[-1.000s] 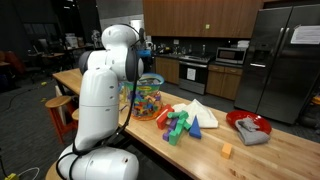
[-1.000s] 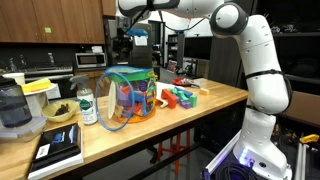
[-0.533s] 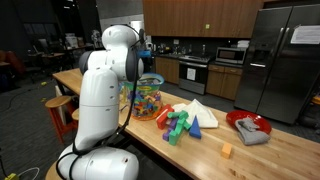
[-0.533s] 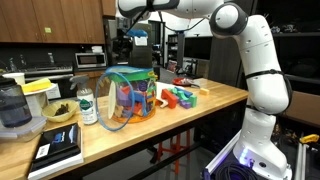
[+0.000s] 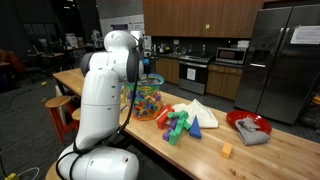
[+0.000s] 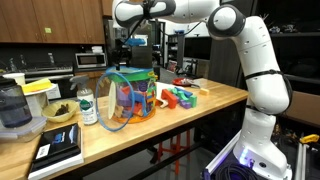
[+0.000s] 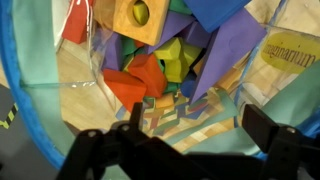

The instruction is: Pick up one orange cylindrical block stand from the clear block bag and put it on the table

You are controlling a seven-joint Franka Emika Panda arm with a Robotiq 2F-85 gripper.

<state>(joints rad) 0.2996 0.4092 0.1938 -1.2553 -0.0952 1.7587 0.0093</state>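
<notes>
above the clear block bag [image 6: 110, 98] | our fingers [image 7: 268, 128] hang spread wide, pinching nothing | orange cylindrical block stand [image 7: 135, 86] lies inside among the blocks, below us, nearer the wrist view's left finger | long axis: cannot tell

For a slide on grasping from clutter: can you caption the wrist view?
Open gripper poised above the clear block bag, looking down on its jumble of coloured blocks.
</notes>
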